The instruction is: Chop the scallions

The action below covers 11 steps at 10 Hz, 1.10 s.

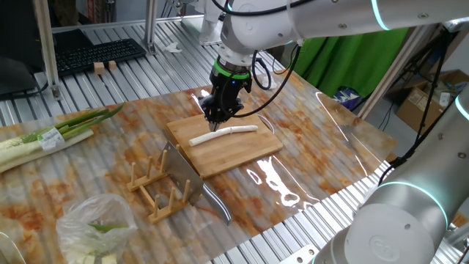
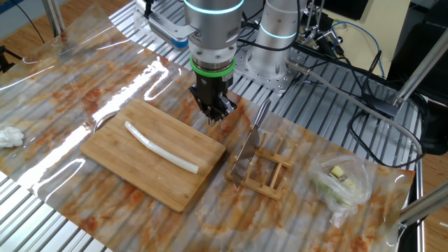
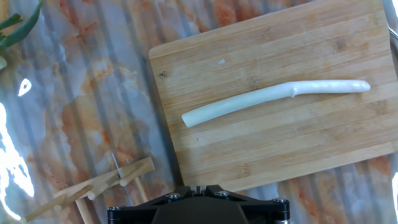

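Smooth, pale scallion (image 3: 273,99) is lying whole and slightly curved across the grainy bamboo board (image 2: 150,178). Gripper (image 1: 220,111) is hovering at the board's edge, fingers seemingly closed, empty. Knife (image 2: 250,143) is leaning in the slatted wooden rack (image 2: 269,175) beside it.

Arm hovering — gripper (image 1: 220,111) empty.

In one fixed view, the scallion stalk (image 1: 223,133) lies on the cutting board (image 1: 242,155) at centre; the knife rack (image 1: 160,192) lower left, the bagged pieces (image 1: 95,227) bottom left.
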Motion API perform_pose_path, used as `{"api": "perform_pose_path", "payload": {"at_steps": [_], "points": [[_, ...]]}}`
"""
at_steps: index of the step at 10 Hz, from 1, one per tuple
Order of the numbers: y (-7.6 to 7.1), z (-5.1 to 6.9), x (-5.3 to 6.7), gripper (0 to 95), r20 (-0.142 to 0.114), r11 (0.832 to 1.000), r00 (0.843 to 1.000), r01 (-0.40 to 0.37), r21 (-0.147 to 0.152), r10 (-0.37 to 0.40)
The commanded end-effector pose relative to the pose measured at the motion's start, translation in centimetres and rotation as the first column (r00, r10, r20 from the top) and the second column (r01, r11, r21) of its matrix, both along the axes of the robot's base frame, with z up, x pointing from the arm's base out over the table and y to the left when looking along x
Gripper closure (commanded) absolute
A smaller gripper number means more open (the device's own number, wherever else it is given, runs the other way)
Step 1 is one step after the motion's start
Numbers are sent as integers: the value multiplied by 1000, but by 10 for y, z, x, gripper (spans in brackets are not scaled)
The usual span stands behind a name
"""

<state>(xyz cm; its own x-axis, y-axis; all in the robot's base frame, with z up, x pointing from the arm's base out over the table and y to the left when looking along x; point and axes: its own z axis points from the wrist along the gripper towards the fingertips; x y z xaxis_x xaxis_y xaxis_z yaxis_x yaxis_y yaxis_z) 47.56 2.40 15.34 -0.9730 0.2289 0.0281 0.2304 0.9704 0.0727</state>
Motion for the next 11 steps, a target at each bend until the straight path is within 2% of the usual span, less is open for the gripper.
{"api": "perform_pose_path", "payload": {"at_steps": [1,5,9,10,11], "points": [[1,0,0,950,-1,1000,1000,2,2,-2],[14,-1,-5,950,-4,1000,1000,6,1,-6],[39,-3,-15,950,-7,999,999,36,-4,-36],[44,-4,-17,760,-6,999,999,39,-3,-39],[48,-5,-19,760,-7,999,999,41,-4,-41]]}}
